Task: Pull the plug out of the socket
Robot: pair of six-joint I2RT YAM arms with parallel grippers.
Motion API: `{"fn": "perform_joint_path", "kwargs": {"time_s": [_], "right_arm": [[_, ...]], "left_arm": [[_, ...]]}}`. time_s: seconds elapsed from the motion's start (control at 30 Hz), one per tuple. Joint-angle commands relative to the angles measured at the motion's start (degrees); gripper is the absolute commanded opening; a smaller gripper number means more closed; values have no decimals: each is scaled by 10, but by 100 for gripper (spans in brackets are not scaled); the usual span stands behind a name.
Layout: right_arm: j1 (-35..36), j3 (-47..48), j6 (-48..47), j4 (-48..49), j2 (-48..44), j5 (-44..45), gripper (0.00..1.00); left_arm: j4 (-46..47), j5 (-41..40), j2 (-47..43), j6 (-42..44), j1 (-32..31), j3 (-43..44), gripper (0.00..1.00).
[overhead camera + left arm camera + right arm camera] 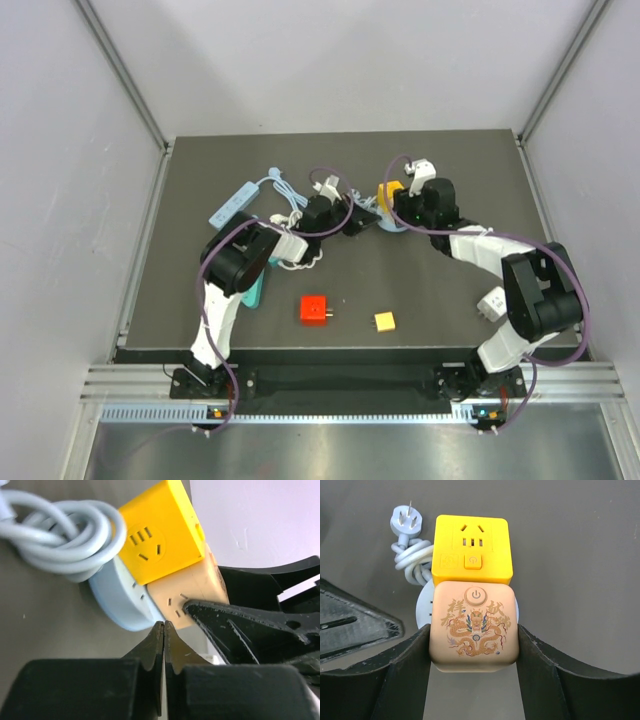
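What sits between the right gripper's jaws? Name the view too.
The peach dragon-printed cube socket fills the right gripper, whose jaws appear to touch its sides; the yellow cube socket lies beyond. The right wrist view shows this.

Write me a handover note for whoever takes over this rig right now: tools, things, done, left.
Right tool: shut on the peach cube, one finger on each side.
Left tool: shut, nothing visible in it, tips beside the light blue base.
Things: the peach cube and the yellow cube sit joined on the base.
Done: grasp only; nothing is pulled apart yet.
Left: probably steady the base, then pull the peach cube free.
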Motion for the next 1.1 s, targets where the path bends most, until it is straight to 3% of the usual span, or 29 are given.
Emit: {"fn": "perform_joint_path", "kwargs": {"time_s": [0.0,0.1,0.23,0.5,0.7,0.9,1.0,1.07], "right_arm": [[20,7,0,-1,-30,4,4],[30,30,0,-61,-23,28,16],[39,32,1,-92,-22,61,23],[50,38,10,-94,-23,86,29],[71,53,18,-103,-24,89,33],[78,52,26,-103,-30,103,49],[77,52,29,-87,-30,105,60],[77,62,32,-91,-20,103,62]], "left_arm": [[-4,25,3,74,-2,38,0],[-20,57,25,82,-3,72,0],[-33,96,60,67,-2,114,0],[-115,10,37,71,-3,85,0],[-142,5,69,71,-2,114,0],[-318,-49,78,136,-13,177,0],[-383,-92,72,175,-22,204,0],[-393,-105,74,187,-27,208,0]]}}
